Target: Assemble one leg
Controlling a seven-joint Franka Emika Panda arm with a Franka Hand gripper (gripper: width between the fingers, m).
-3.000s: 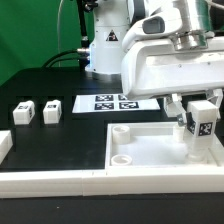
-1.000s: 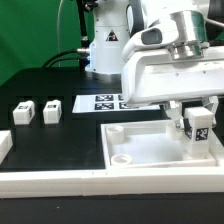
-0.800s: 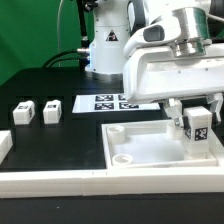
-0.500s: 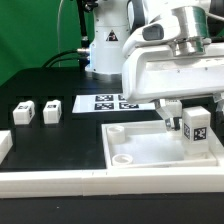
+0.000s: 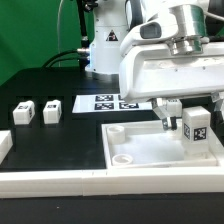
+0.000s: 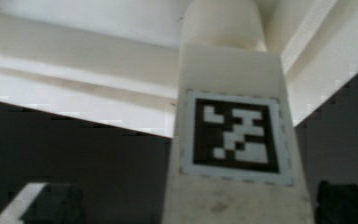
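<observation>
One leg (image 5: 196, 123), a white block with a black-and-white tag facing the camera, stands upright on the near corner of the large white panel (image 5: 145, 150), at the exterior view's right. My gripper (image 5: 192, 110) hangs over it, open, with a finger (image 5: 167, 112) standing apart from the leg's side. In the wrist view the leg (image 6: 229, 120) fills the middle, and dark fingertips (image 6: 30, 205) show clear of it on both sides. Two more legs (image 5: 23, 113) (image 5: 51, 112) lie on the black table at the exterior view's left.
The marker board (image 5: 108, 102) lies behind the panel, in front of the robot base (image 5: 104, 45). Round sockets (image 5: 117, 131) (image 5: 123, 157) mark the panel's left corners. A white part (image 5: 4, 143) sits at the left edge, and a white ledge (image 5: 50, 180) runs along the front.
The jaws have spread apart and let go of the leg, which stays upright on the panel's corner. The arm has barely moved.
</observation>
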